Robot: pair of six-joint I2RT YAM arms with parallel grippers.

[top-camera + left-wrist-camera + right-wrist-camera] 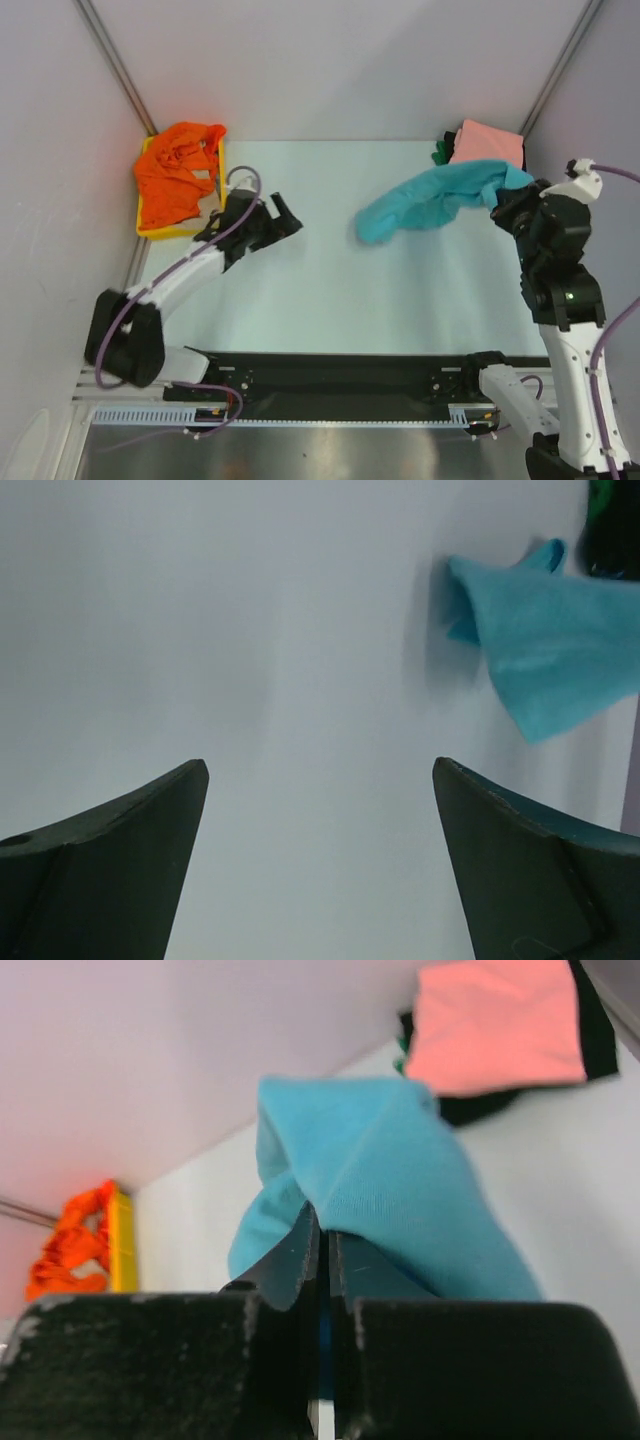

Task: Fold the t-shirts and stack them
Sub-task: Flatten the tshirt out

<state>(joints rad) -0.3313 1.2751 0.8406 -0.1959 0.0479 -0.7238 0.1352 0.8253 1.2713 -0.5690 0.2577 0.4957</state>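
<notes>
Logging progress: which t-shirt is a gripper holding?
The turquoise cloth t-shirt, pinched by the right gripper; the orange t-shirt and salmon pink t-shirt lie ungripped.

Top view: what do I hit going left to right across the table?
orange shirt in the tray → left hand → turquoise shirt. The pink shirt and the right hand overlap the turquoise one, so they are left out.
</notes>
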